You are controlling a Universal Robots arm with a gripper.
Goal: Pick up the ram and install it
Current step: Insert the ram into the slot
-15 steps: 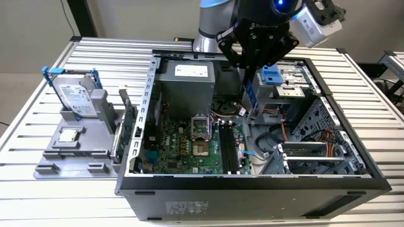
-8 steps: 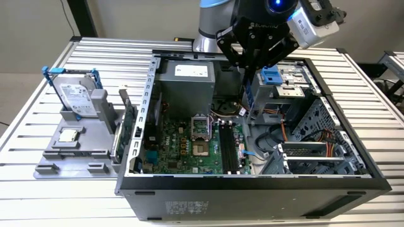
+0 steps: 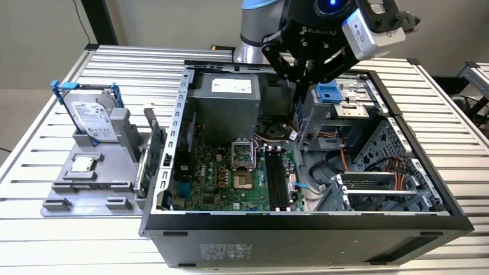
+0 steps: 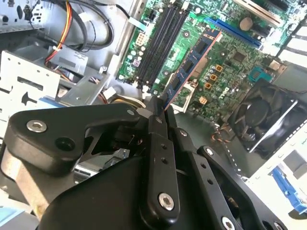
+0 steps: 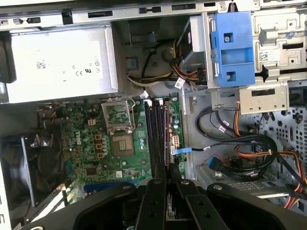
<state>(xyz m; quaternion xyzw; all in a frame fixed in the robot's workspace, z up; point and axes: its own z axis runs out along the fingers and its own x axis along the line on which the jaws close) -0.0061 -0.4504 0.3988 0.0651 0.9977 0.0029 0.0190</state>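
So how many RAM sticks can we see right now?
1: the ram, held in the gripper over the black motherboard slots. None looks seated in those slots, though the gripper hides their near ends.

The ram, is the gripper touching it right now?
Touching. In the second wrist view the gripper is shut on one end of the ram, which sticks out past it above the motherboard.
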